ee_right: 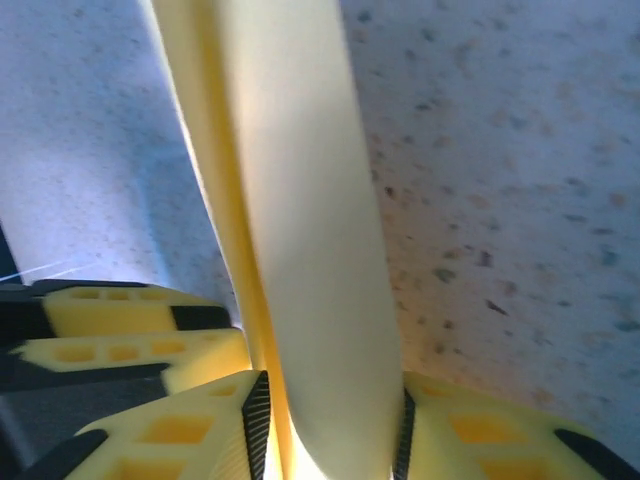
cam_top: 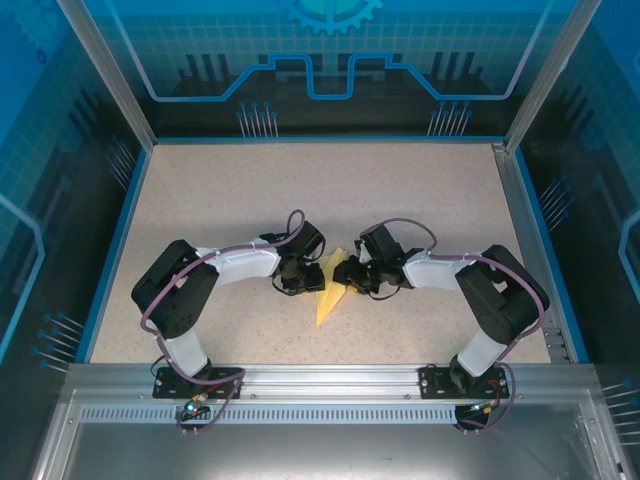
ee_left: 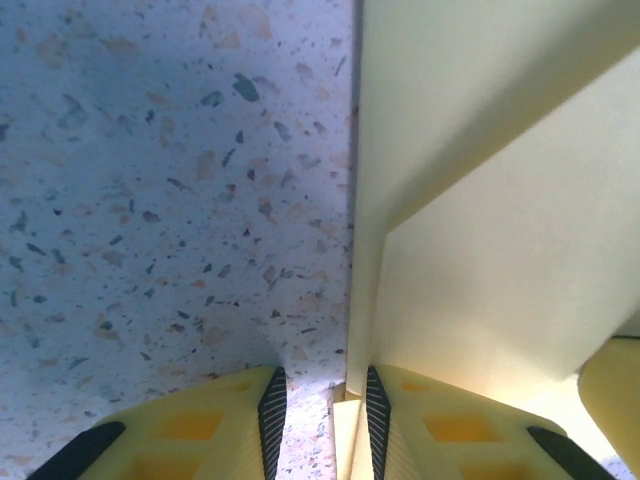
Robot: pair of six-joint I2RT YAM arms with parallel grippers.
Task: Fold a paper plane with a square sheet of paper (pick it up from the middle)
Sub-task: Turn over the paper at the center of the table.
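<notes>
At frame centre on the speckled beige table [cam_top: 420, 200], the folded pale-yellow paper plane [cam_top: 330, 293] lies half hidden between both arms. The left gripper [ee_left: 320, 420] has parted jaws straddling its edge, pinch unclear. The right gripper [ee_right: 330, 430] is part open around a fold, its tip cut off.

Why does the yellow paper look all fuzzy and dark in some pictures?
Right wrist view: the paper sits very close to the lens, so it smears soft, and the table is blurry too. Left wrist view: sharper, with a grey shadow band across the paper. Top view: the paper is small but evenly lit.
</notes>
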